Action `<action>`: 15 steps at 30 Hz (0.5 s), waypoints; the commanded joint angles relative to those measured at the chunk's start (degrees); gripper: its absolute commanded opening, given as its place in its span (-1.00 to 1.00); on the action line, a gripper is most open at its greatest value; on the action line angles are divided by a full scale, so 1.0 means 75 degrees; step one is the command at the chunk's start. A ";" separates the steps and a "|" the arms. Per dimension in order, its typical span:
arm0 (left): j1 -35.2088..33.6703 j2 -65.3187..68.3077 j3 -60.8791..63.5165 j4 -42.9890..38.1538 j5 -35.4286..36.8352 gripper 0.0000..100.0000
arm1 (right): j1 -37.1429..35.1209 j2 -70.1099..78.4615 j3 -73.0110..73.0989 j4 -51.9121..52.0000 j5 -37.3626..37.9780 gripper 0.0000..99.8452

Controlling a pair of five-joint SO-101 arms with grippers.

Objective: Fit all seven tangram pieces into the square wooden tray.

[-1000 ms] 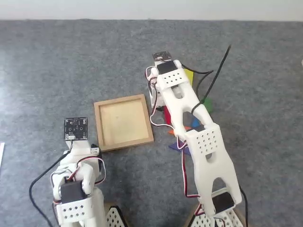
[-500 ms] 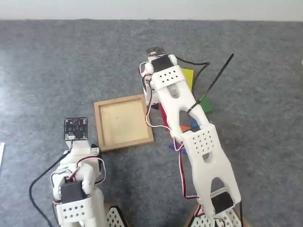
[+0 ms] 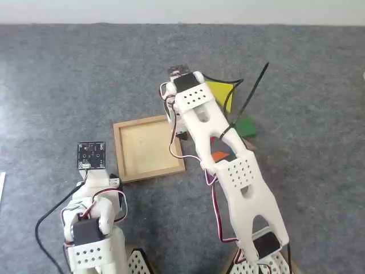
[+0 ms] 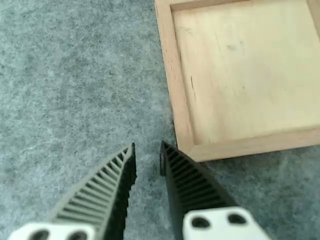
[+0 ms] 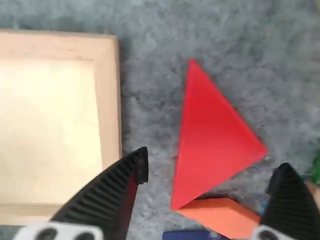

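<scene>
The square wooden tray (image 3: 148,147) lies on the grey carpet with nothing in it. My right gripper (image 5: 214,167) stands wide open above the red triangle (image 5: 210,140), one finger on each side of it, just beside the tray's rim (image 5: 107,100). An orange piece (image 5: 220,215) and the edge of a blue piece (image 5: 185,235) lie close to the red one. The right arm (image 3: 197,103) covers most of the pile; the yellow piece (image 3: 221,91), green piece (image 3: 245,127) and orange piece (image 3: 219,155) show beside it. My left gripper (image 4: 147,150) hovers near a tray corner (image 4: 185,125), fingers slightly apart, holding nothing.
The left arm (image 3: 91,217) is folded back near the front edge, short of the tray. Bare carpet stretches to the left of the tray and beyond it. Cables hang from the right arm over the pieces.
The right arm has swung left toward the tray, uncovering more of the yellow piece. The left arm has kept still.
</scene>
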 commanded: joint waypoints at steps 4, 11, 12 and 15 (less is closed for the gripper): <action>0.0012 -0.0141 -0.0088 0.0023 0.0000 -0.84 | 0.0522 -0.0193 -0.0059 0.0275 0.0492 -0.20; 0.0012 -0.0141 -0.0088 0.0023 0.0000 -0.84 | 0.0686 0.0733 -0.0117 -0.0123 0.0539 -0.20; 0.0012 -0.0141 -0.0088 0.0023 0.0000 -0.84 | 0.0686 0.0779 -0.0129 -0.0123 0.0539 -0.20; 0.0012 -0.0141 -0.0088 0.0023 0.0000 -0.84 | 0.0662 0.0850 -0.0246 -0.0076 0.0539 -0.20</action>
